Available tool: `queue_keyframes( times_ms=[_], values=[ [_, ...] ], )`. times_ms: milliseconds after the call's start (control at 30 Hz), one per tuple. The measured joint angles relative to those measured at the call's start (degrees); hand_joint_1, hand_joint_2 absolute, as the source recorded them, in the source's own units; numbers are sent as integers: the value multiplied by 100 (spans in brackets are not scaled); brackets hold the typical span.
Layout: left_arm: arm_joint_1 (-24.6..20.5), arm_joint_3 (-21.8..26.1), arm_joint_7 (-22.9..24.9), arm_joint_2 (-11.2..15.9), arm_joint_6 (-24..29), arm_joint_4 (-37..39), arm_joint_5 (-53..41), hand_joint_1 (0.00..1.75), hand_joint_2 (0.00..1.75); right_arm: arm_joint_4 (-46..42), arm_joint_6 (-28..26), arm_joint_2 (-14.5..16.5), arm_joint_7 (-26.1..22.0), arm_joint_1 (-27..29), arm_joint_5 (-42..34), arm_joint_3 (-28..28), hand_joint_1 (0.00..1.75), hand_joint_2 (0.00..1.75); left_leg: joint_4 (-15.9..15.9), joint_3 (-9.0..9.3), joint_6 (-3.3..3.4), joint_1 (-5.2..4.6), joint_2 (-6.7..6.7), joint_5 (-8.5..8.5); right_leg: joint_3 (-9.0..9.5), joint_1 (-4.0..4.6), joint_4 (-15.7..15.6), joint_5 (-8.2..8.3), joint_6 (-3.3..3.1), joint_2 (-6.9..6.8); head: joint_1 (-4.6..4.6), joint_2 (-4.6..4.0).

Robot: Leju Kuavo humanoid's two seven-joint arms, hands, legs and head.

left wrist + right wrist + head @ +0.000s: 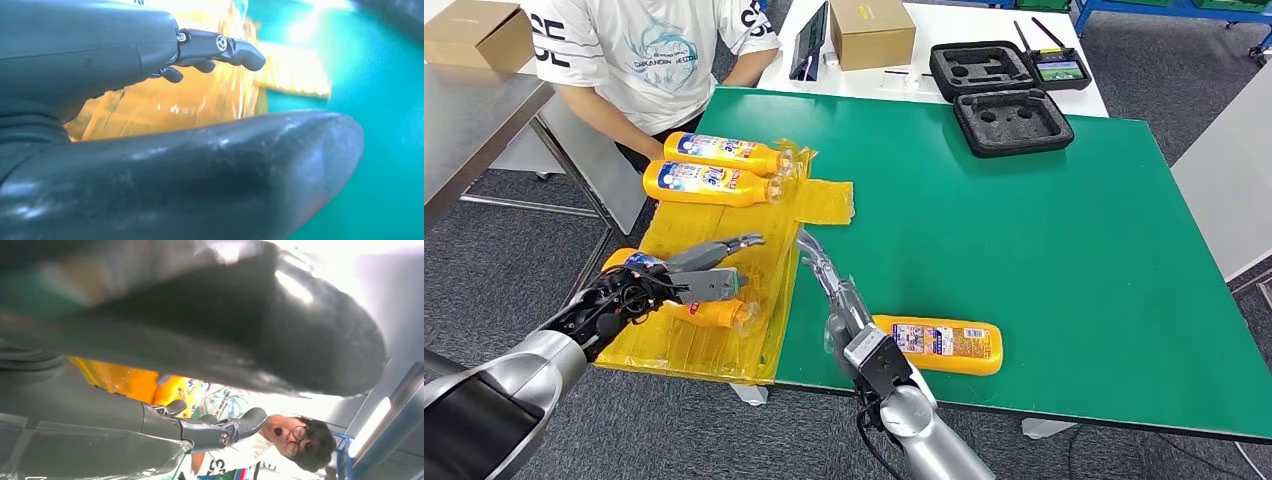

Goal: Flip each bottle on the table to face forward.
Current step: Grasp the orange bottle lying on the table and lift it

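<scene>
Two orange bottles [722, 152] [714, 184] lie side by side at the far end of a yellow plastic sheet [819, 203], labels up. A third orange bottle [716, 315] lies on the sheet's near part, partly hidden under my left hand [706, 272], whose fingers [220, 47] stretch out above it with nothing between them and the thumb. A fourth bottle [942, 344] lies on the green table [1044, 240] near the front edge. My right hand [836, 292] is at its clear neck end, fingers [220, 432] straight and apart, gripping nothing.
A person in a white shirt [649, 50] stands at the far left corner, close to the two far bottles. An open black foam-lined case [1012, 120] [982, 66], a cardboard box [872, 30] and a tablet [810, 42] are at the back. Grey tables flank both sides.
</scene>
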Motion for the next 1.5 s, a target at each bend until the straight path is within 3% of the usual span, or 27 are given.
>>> queue_keyframes(
  times_ms=[167,233,267,367,400,433,500,600,733,867,1000,1100,1200,1433,1500],
  values=[
    [155,277,-48,3,417,-163,-34,0,0,0,-50,-30,8,81,26,-1,0,0,0,-9,0,0,0,0,-10,0,0,0,0,0,1,0],
    [200,430,-49,-28,916,-207,6,0,0,-3,-104,-34,9,115,49,-8,0,0,1,-11,0,0,0,0,-14,0,0,1,0,0,1,0],
    [251,557,-49,-67,1491,-275,-1,0,0,-9,-144,-34,9,137,73,-15,0,0,1,-12,0,0,1,0,-15,-1,0,1,1,0,0,0],
    [564,1057,-51,-301,4158,-880,-915,0,0,-55,-201,-31,59,177,149,-33,0,0,2,-14,0,-4,-3,0,-15,-4,-1,0,1,-2,-2,0],
    [734,1306,-52,-415,4752,-1247,-1574,0,0,-66,-187,-27,94,172,163,-35,0,0,3,-15,0,-6,-6,0,-15,-7,-1,-1,2,-4,-1,0],
    [924,1605,-58,-545,4990,-1653,-2292,0,0,-71,-166,-21,124,159,172,-34,0,0,3,-17,0,-8,-7,0,-15,-10,-1,-2,2,-4,0,0],
    [1293,2217,-61,-818,5048,-2450,-3480,0,0,-66,-115,-6,171,130,184,-29,0,0,3,-24,1,-11,3,-2,-22,-13,-1,0,4,6,3,0],
    [1643,2869,-37,-1116,5029,-3334,-3752,0,0,-44,-92,7,196,112,234,-13,0,0,2,-28,0,-16,37,-11,-39,-18,-1,4,5,41,-2,0],
    [1942,3377,-19,-1370,5023,-4016,-2562,0,0,-20,-234,-26,301,37,558,-7,0,175,2,-26,-2,-13,32,-10,-39,-14,0,3,4,44,-1,0],
    [2483,3344,-27,-1418,5015,-4481,-311,0,0,-49,-302,-265,1075,-304,1735,-14,0,175,1,-24,-3,-11,33,-10,-41,-11,5,3,3,47,-3,0],
    [3194,3111,-47,-1395,5008,-5047,1081,0,0,-109,379,-821,1939,-821,2644,-200,0,175,2,-27,2,-18,18,-6,-36,-20,4,2,4,29,1,0],
    [3592,2949,-54,-1351,5003,-5348,1506,0,0,-120,702,-1224,2134,-1107,2801,-367,0,175,3,-32,6,-24,12,-5,-35,-25,3,3,6,21,2,0],
    [3816,2809,-56,-1299,4966,-5459,1892,0,0,-117,1352,-1634,2382,-1348,2848,-377,0,175,4,-32,6,-30,11,-6,-35,-32,2,3,7,19,-3,0],
    [4267,2732,-56,-1168,4876,-5469,2097,0,0,-157,2501,-2963,2470,-1709,2499,-330,0,175,5,-38,8,-31,-7,-6,-34,-32,1,2,9,2,-2,0],
    [4298,2731,-56,-1141,4867,-5461,2075,0,87,-191,2686,-3268,2452,-1747,2409,-311,0,175,5,-39,9,-31,-7,-7,-34,-32,1,2,9,2,-2,-1]
  ],
)
